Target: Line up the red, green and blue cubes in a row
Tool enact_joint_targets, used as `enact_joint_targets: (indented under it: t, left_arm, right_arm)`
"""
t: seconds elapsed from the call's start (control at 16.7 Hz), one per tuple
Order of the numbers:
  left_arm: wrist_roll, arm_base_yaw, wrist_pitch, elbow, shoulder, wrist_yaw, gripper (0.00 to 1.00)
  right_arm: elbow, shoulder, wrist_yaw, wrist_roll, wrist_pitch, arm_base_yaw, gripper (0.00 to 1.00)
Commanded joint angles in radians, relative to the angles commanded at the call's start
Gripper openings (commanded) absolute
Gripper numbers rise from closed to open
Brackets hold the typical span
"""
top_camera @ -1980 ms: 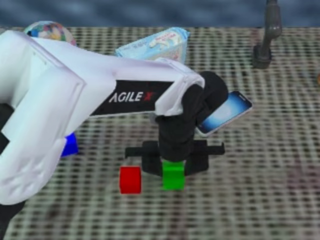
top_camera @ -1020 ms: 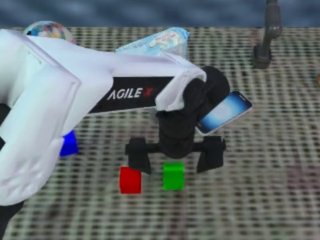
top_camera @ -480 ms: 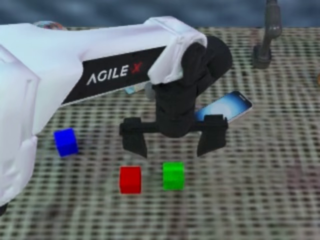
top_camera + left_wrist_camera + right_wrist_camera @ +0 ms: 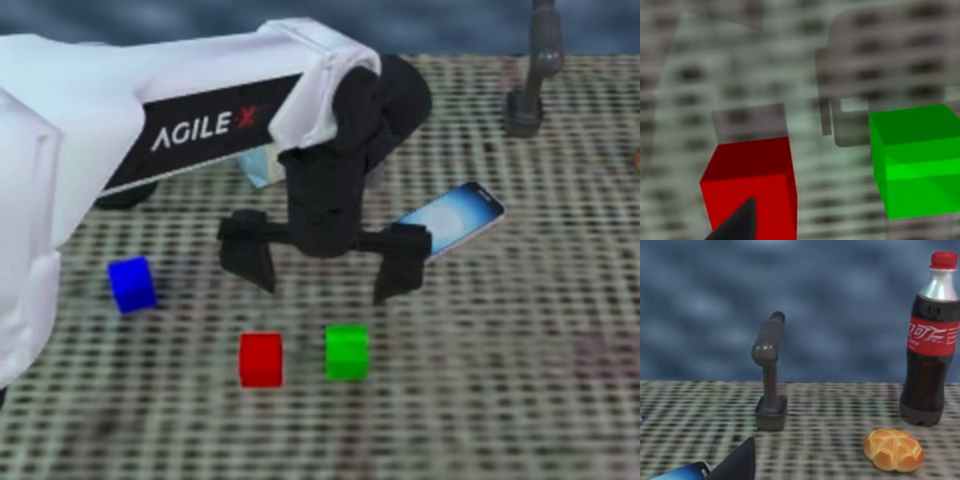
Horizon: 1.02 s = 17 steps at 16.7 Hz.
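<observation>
The red cube [image 4: 260,359] and the green cube [image 4: 347,351] sit side by side on the woven mat near the front, a small gap between them. The blue cube [image 4: 132,284] lies apart, further left and a little further back. My left gripper [image 4: 325,288] hangs open above the mat, just behind the red and green pair, holding nothing. Its wrist view looks down on the red cube [image 4: 752,185] and the green cube [image 4: 917,160], with one dark fingertip [image 4: 737,225] over the red one. My right arm is outside the top view; one of its fingers [image 4: 740,460] shows in its own view.
A smartphone [image 4: 455,218] lies right of the left gripper. A pale packet [image 4: 262,165] peeks out behind the arm. A dark stand [image 4: 535,70] is at the back right. The right wrist view shows that stand [image 4: 770,385], a cola bottle [image 4: 931,340] and a bread roll [image 4: 893,450].
My left gripper opened and let go of the green cube beside the red one, then rose and drew back and leftward. The blue cube came out from under the arm.
</observation>
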Motion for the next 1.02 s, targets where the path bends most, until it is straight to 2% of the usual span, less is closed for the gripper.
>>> enact_joint_targets:
  t: [0.3,0.78,1.02]
  left_arm:
    - [0.406,0.129,0.013,-0.043,-0.005,0.003,1.0]
    - [1.241,0.378,0.05,-0.16,-0.042,0.005,1.0]
    - [1.524,0.478,0.084,-0.206,-0.085,0.008,1.0]
  right_arm:
    - [0.0,0.0,0.0,0.0,0.0,0.0,1.0]
    - [0.0,0.0,0.0,0.0,0.0,0.0,1.0]
    - [0.0,0.0,0.0,0.0,0.0,0.0,1.0]
